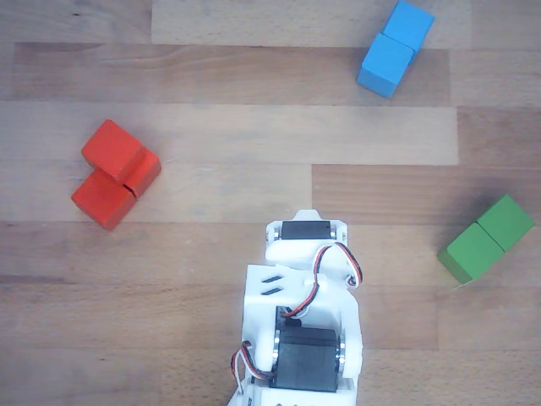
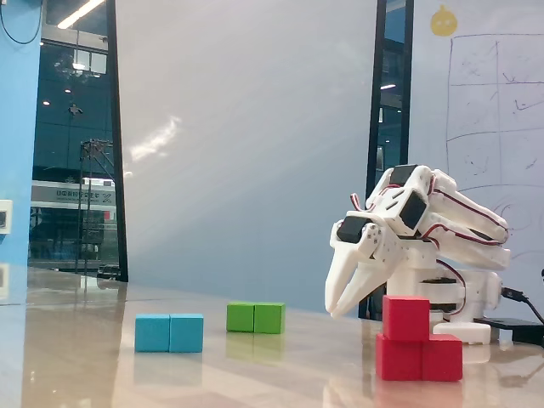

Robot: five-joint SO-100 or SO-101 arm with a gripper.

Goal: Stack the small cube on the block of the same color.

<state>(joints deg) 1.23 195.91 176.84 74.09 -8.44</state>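
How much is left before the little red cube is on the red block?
It looks done: the small cube already sits on top of the red block, seen in the other view too. The gripper holds nothing and hangs beside the stack. The blue block and green block lie untouched. Nothing seems left.
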